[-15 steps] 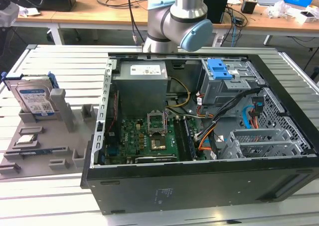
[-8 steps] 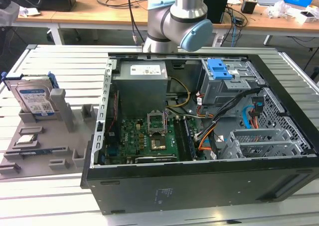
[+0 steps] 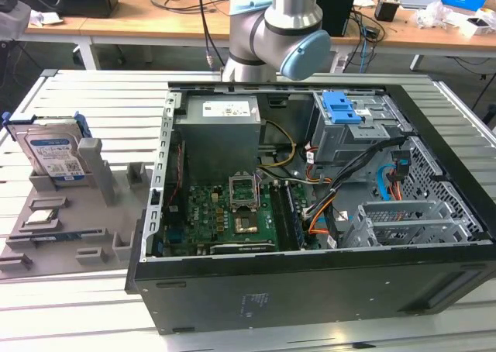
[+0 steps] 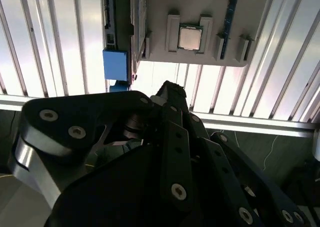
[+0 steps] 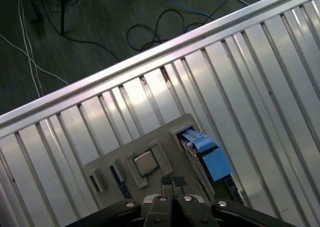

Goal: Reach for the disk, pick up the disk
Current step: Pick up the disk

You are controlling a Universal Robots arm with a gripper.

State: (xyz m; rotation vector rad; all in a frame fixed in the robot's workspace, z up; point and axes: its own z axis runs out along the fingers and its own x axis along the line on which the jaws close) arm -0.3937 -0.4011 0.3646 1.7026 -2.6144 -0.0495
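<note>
Right, I've got the disk [image 3: 51, 152] at the exterior view's left, standing on edge in a slot of the grey fixture plate [image 3: 108, 212], well apart from the open computer case [image 3: 310, 290]. Propped up like that, its top edge sits free, which I judge makes it easy to take from above. It has a silver metal face, a white-and-blue label and bright blue plastic rails down its sides.

In the first wrist view I'm looking down on it edge-on. It's a thin slab with a blue rail [image 5: 207, 157] along it, just beside the square, metal-capped processor chip [image 5: 146, 163], which sits in its own moulded pocket.

The gripper [image 5: 173, 181] hangs over the fixture between chip and disk, high above it by my reckoning. Its fingertips are pressed together with nothing in them, clear of the disk.

Underneath is the ribbed aluminium table [image 5: 260, 77], smooth and throwing glare. The arm [image 3: 279, 26] rises at the far side of the case.
</note>
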